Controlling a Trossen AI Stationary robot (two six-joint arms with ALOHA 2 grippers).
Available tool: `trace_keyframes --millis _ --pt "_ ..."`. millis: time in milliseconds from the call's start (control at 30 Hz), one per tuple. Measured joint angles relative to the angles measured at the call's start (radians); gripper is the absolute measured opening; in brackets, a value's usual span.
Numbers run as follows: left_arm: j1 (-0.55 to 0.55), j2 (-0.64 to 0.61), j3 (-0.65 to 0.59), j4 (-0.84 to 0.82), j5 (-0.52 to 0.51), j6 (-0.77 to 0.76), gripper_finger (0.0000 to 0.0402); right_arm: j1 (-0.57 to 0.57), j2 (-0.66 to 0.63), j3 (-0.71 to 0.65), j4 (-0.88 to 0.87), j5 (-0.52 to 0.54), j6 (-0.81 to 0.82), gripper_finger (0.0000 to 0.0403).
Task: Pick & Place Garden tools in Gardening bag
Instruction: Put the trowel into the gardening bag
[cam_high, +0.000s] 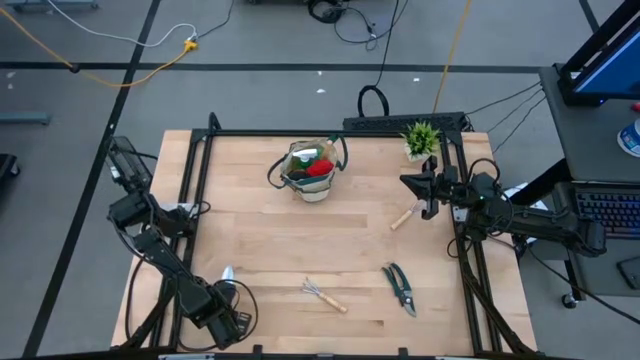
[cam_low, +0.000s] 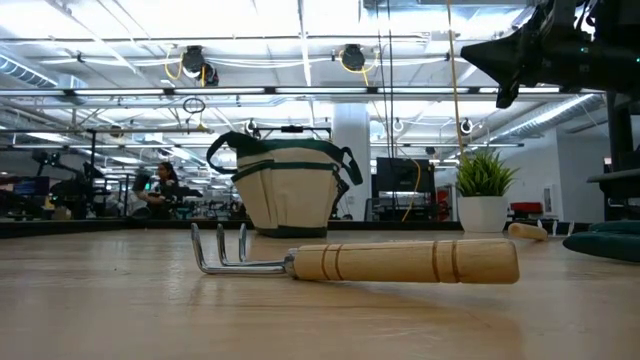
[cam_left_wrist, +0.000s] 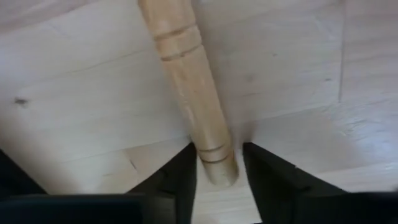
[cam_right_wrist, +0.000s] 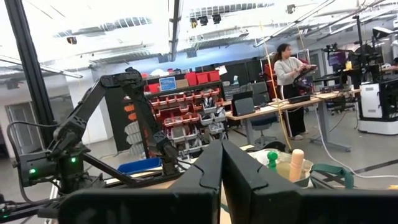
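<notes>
Left wrist view puts your first worry right in front of you: a wooden handle (cam_left_wrist: 189, 93) runs down between the left gripper (cam_left_wrist: 217, 171) fingers, which stand a little apart on either side of its rounded end with slim gaps showing, so you are bracketing the very tip, not holding it. Close there and the round butt could squirt out or the tool could swing; you would likely want more handle between the pads. From above, that trowel (cam_high: 226, 276) lies at the near left corner of the table (cam_high: 260, 250), well apart from the gardening bag (cam_high: 312, 172), which sits toward the far edge with red and green items already in it. The rake (cam_high: 322, 294) and pruning shears (cam_high: 400, 288) lie near the front edge, and another wooden-handled tool (cam_high: 404, 216) rests just beside the raised right gripper (cam_high: 428, 188), whose fingers look pressed together on nothing. Watch the long carry: a tip grip could let the blade droop and snag the bag's loop handles.
</notes>
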Motion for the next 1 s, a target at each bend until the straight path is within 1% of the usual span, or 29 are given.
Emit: trace_keyframes --millis 133,200,333,500,600,633,700,800,933,1000 --pt "0.000 0.000 0.000 0.002 -0.016 0.001 0.0081 0.000 0.000 0.000 0.000 -0.004 0.012 0.0000" --pt "0.000 0.000 0.000 0.001 -0.021 0.001 0.0068 0.000 0.000 0.000 0.000 -0.004 0.014 0.0000" --pt "0.000 0.000 -0.001 0.005 -0.024 0.008 0.0068 0.000 0.000 0.000 0.000 -0.004 0.031 0.0000" --pt "0.005 -0.004 -0.005 0.053 -0.026 0.090 0.0068 0.000 0.000 0.000 0.000 -0.004 0.070 0.0000" --pt "0.015 -0.033 -0.008 0.079 -0.013 0.126 0.0068 0.000 0.003 0.000 -0.002 -0.004 0.087 0.0000" --pt "0.018 -0.046 -0.010 0.083 -0.010 0.132 0.0068 0.000 0.004 0.000 -0.003 -0.004 0.089 0.0000" --pt "0.021 -0.083 -0.013 0.086 -0.037 0.137 0.0068 0.000 0.005 0.000 -0.005 -0.004 0.090 0.0000" --pt "0.029 -0.163 -0.008 0.096 -0.044 0.142 0.0068 0.000 0.005 0.000 -0.005 -0.009 0.089 0.0000" --pt "0.039 -0.261 -0.008 0.088 -0.043 0.165 0.0068 0.000 0.005 0.000 -0.004 -0.068 0.074 0.0000" --pt "0.046 -0.311 -0.008 0.091 -0.072 0.173 0.0068 0.000 0.006 0.000 -0.004 -0.082 0.072 0.0000"
